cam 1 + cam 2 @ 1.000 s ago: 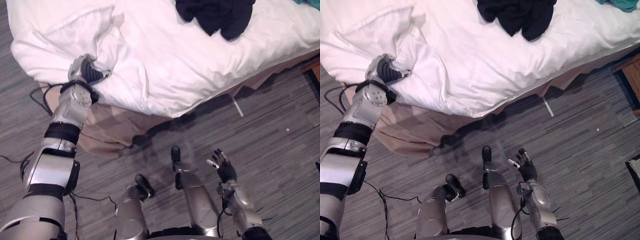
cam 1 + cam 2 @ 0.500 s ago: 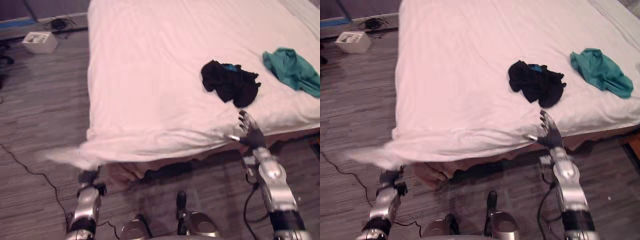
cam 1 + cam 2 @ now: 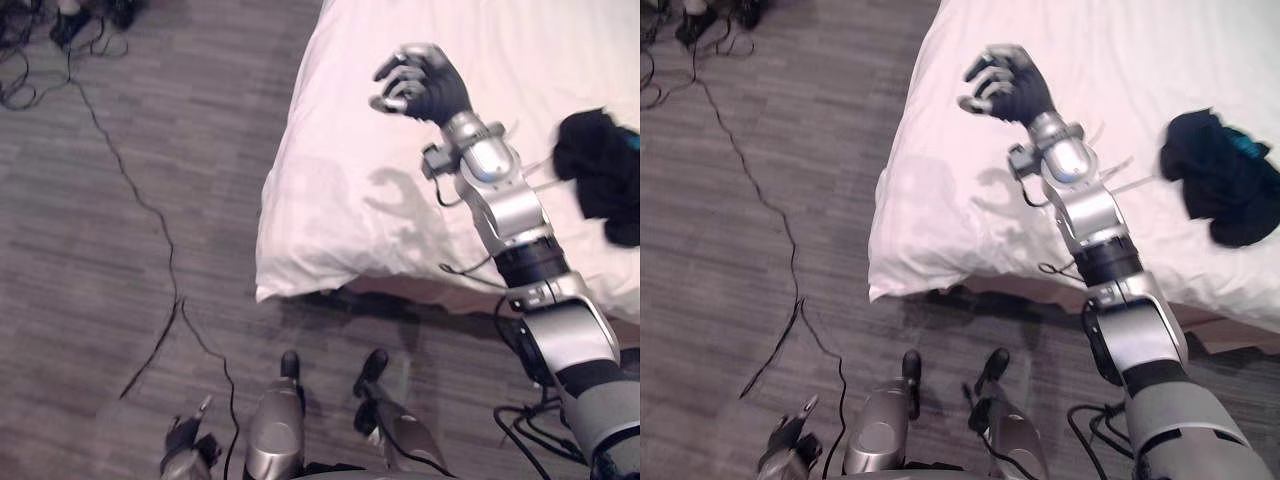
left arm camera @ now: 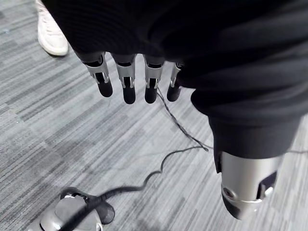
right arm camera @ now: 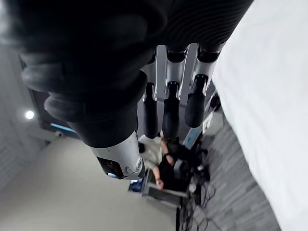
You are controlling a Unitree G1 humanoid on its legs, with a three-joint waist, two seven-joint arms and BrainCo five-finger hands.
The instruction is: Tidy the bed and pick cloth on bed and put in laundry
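One black cloth on white bed, right robot hand well apart.

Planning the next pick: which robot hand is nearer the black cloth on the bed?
The right robot hand: it hovers above the white bed where the black cloth lies. The left robot hand hangs low over the floor.

Crumpled black cloth lies on the white bed, near its edge.
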